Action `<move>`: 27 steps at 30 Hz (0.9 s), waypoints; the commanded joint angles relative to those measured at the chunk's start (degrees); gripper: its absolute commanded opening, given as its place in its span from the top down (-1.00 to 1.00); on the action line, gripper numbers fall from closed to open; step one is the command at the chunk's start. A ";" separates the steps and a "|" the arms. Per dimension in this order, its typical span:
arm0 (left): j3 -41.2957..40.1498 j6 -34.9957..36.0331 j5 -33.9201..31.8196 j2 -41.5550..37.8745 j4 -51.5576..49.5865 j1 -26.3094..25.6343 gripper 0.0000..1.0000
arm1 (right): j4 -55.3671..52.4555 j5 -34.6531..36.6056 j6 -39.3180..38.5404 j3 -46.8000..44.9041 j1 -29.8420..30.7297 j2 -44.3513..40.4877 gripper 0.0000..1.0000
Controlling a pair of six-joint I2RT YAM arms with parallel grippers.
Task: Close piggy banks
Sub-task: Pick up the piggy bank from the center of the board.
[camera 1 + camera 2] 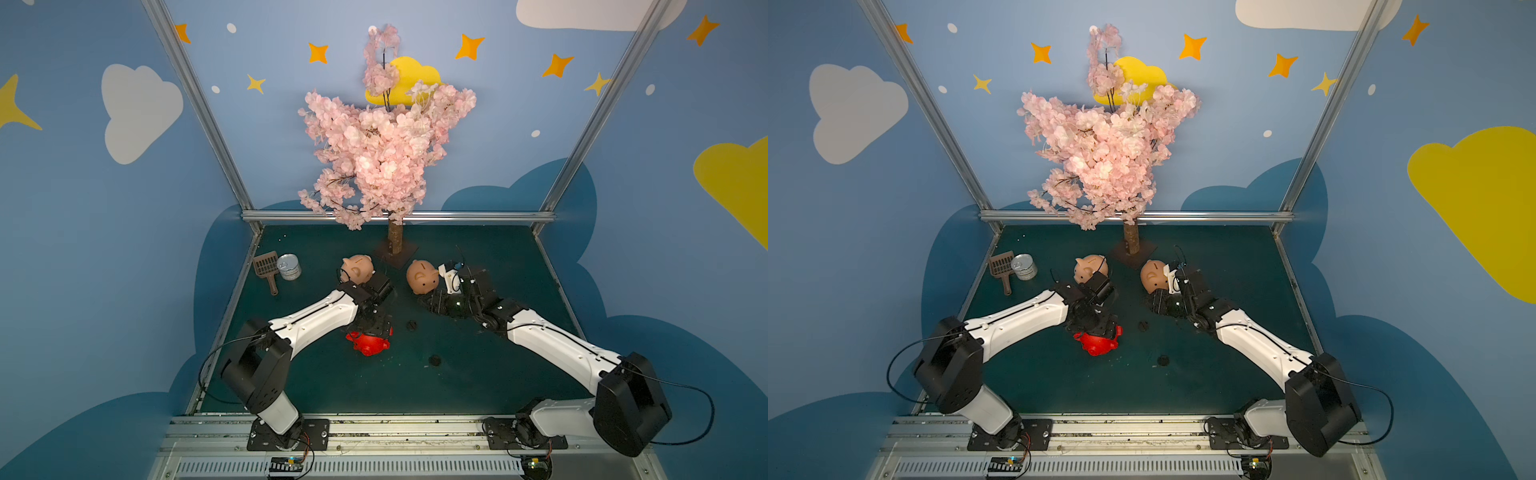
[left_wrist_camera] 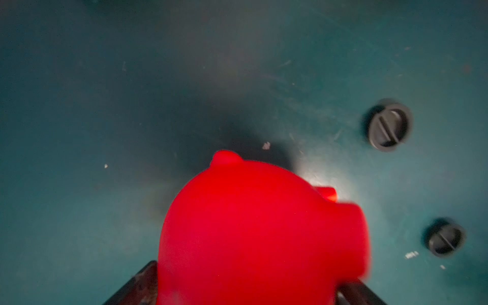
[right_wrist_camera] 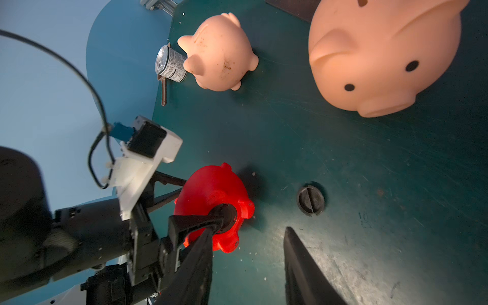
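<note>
The red piggy bank (image 1: 368,344) lies tipped over at mid-table. My left gripper (image 1: 370,331) is shut on it, one finger on each side (image 3: 208,196). In the left wrist view the red pig (image 2: 258,227) fills the space between the fingers. A dark round spot on its underside (image 3: 224,214) is half covered by a finger. Two peach-pink piggy banks (image 1: 357,268) (image 1: 422,276) stand upright near the back. My right gripper (image 1: 432,303) is open and empty, low in front of the right peach pig (image 3: 375,55). Two black round plugs (image 1: 412,325) (image 1: 435,360) lie loose on the mat.
A silver tin can (image 1: 289,267) and a brown scoop (image 1: 266,268) sit at the back left. An artificial cherry tree (image 1: 382,145) rises from a dark base plate (image 1: 409,253) between the two peach pigs. Blue walls and metal rails (image 1: 399,216) border the green mat.
</note>
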 commanded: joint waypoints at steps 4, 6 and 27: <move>0.47 0.51 2.78 3.29 1.41 0.39 -0.98 | -0.33 -0.54 -0.12 -0.41 -0.37 -0.43 0.14; 0.71 0.67 3.11 3.74 1.64 0.57 -0.97 | -0.36 -0.50 -0.03 -0.64 -0.46 -0.70 0.14; 11.96 3.88 1.28 10.68 5.08 3.06 -0.75 | -0.53 0.16 -0.24 -2.21 -1.49 -2.51 0.15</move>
